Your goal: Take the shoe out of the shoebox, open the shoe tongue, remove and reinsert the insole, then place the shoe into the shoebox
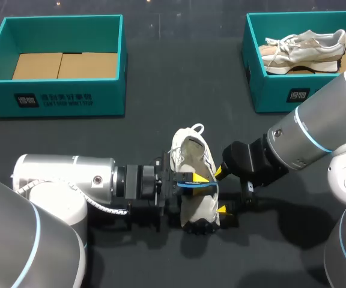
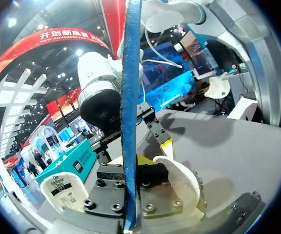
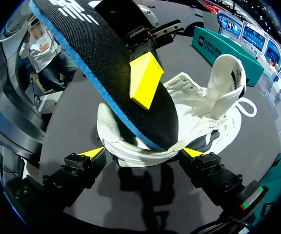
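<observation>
The shoe (image 1: 198,201) (image 3: 199,97) is sitting near the middle of the dark worktop (image 1: 161,120), between the two pincers and outside both boxes, its opening facing up. The insole (image 1: 196,186) (image 2: 130,97) (image 3: 106,63), black on top with a blue edge, is sticking out of that opening, with one end tucked inside the shoe.

The left pincer (image 1: 191,182) (image 2: 130,165) is coming in from the left and is clamping the insole by its free part. In the right wrist view one yellow fingertip (image 3: 145,80) is pressing on the black face. The right pincer (image 1: 220,191) (image 3: 143,153) is reaching in from the right, and its fingers are straddling the shoe with both yellow tips pressing against its sides, gripping it.

Well apart, at the far edge, the left box (image 1: 59,99) is showing a bare cardboard floor. The right box (image 1: 281,93) is holding a second shoe (image 1: 305,51), which is lying on its side.
</observation>
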### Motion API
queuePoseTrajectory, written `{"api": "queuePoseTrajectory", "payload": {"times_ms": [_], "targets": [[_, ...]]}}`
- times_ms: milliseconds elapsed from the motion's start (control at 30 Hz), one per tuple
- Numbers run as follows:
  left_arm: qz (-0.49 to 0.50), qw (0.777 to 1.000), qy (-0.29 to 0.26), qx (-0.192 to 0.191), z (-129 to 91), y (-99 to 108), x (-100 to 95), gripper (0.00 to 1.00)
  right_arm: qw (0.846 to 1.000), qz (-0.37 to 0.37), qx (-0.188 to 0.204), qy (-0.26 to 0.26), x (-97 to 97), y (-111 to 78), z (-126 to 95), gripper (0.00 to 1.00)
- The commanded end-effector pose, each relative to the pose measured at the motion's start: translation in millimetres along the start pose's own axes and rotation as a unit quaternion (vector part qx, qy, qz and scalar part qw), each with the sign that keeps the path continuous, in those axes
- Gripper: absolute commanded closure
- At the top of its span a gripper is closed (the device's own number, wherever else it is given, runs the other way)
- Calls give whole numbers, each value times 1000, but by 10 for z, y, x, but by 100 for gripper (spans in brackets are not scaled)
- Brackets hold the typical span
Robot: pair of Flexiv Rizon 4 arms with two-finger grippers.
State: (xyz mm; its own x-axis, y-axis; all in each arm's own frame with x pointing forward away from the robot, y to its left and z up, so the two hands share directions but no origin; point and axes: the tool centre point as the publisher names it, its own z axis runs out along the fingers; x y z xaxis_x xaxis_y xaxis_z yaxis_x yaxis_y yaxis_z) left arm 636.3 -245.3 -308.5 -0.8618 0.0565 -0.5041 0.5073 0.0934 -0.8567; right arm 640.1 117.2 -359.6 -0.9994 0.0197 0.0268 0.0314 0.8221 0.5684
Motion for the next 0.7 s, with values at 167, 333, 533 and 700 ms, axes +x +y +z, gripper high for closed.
{"api": "queuePoseTrajectory", "payload": {"times_ms": [167,333,533,700], "targets": [[21,1000,-5,-3,59,146,-19,100,1000,0,0,-2,18,4,20,0],[34,999,-12,-30,82,236,-32,100,1000,0,0,-2,18,4,20,0],[35,998,-21,-45,85,355,-48,100,1000,0,0,-2,18,4,20,0],[30,998,-22,-51,79,421,-50,100,1000,0,0,-2,18,4,20,0]]}}
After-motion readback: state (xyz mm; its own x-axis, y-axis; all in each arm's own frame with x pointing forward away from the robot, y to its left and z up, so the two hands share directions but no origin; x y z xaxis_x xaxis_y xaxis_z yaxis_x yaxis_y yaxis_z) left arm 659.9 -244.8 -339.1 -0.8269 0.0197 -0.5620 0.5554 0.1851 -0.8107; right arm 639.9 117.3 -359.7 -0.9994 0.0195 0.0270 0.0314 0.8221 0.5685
